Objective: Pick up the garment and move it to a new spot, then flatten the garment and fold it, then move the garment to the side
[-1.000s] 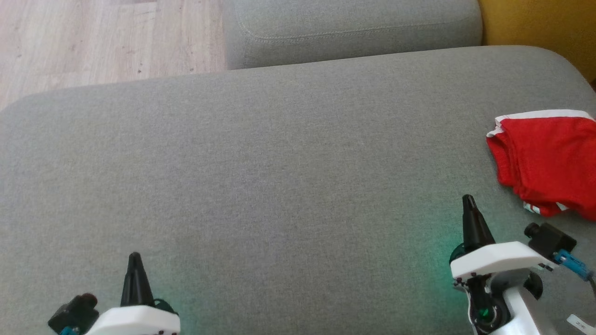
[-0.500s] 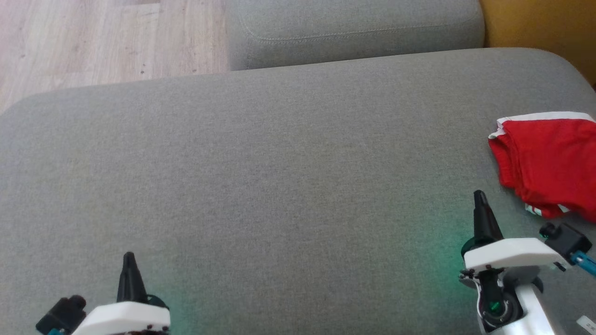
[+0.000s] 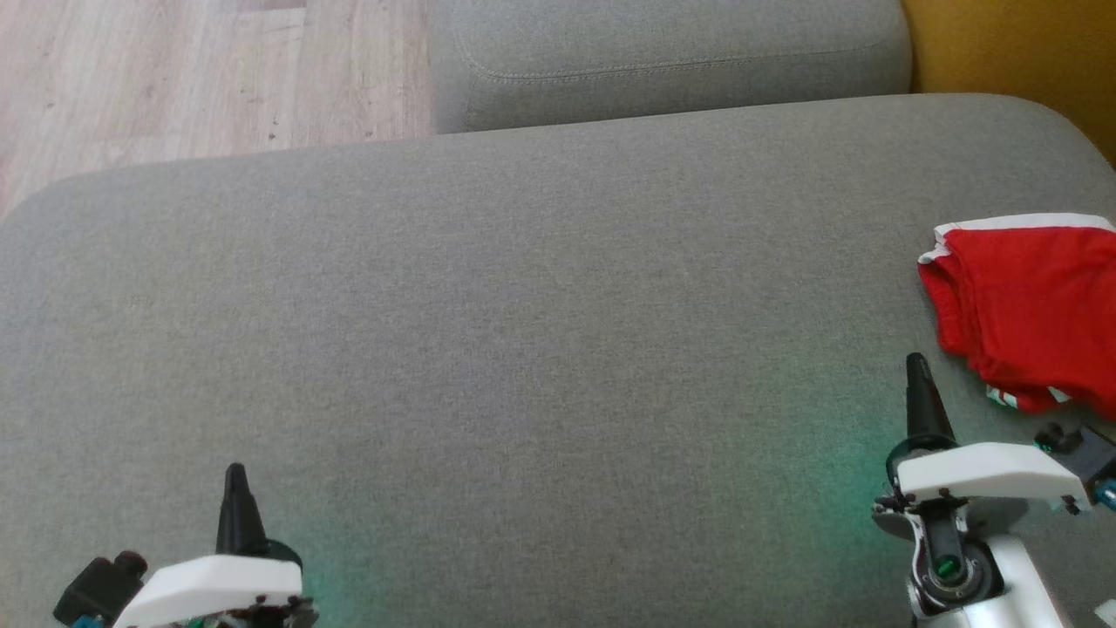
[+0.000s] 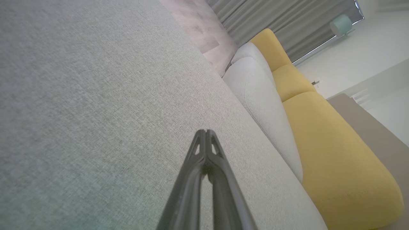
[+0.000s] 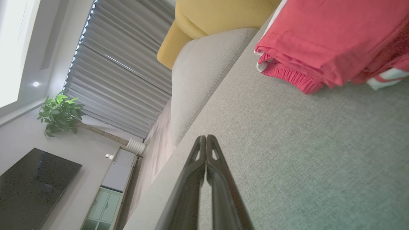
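Observation:
The garment (image 3: 1033,305) is red with white trim and lies folded at the right edge of the grey cushion (image 3: 523,331); in the right wrist view the garment (image 5: 332,41) fills the upper right. My right gripper (image 3: 915,365) is shut and empty, hovering just left of and below the garment without touching it; its fingertips (image 5: 206,139) press together. My left gripper (image 3: 234,474) is shut and empty at the lower left, far from the garment, with its tips (image 4: 205,132) closed over bare cushion.
A second grey cushion (image 3: 671,52) sits behind the big one, with wooden floor (image 3: 174,78) at the upper left and a yellow seat (image 3: 1020,52) at the upper right. A dark screen (image 5: 35,185) and a plant (image 5: 59,113) stand in the room beyond.
Both grippers have moved slightly outward, the right one shifting right. The head view has drifted slightly. The garment lies as before.

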### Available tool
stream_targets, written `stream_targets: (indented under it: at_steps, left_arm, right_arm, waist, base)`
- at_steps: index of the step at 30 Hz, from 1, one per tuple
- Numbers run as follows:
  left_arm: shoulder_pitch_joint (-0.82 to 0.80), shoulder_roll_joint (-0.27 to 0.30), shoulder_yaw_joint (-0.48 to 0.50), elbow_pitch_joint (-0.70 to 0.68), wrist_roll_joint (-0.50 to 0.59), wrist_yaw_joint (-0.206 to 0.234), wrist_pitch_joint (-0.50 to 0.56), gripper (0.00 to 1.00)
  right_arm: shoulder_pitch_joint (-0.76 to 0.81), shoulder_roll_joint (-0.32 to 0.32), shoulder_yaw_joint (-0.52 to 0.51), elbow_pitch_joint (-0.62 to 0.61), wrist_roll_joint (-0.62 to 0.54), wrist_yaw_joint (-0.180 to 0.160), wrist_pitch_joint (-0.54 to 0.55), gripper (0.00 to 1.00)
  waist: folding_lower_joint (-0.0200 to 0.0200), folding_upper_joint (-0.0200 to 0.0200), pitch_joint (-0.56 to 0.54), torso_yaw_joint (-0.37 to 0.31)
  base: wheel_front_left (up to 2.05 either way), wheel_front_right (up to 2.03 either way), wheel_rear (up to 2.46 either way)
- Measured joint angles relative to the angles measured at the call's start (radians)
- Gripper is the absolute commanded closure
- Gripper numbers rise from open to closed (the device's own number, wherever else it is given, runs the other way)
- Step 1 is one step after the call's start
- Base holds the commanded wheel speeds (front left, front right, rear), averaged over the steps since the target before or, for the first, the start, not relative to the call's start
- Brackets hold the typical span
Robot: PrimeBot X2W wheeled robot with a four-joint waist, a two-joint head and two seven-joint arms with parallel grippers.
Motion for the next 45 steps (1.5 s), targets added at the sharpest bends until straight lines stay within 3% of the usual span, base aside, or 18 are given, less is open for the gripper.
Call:
stream_targets:
  at_steps: [45]
  left_arm:
    - [-0.04,0.0,0.06,-0.032,-0.48,-0.043,0.131,1.0]
  right_arm:
    - [0.04,0.009,-0.114,-0.113,0.463,0.0,0.123,1.0]
  waist:
    - [0.0,0.0,-0.012,0.021]
  base:
    - [0.0,0.0,0.0]
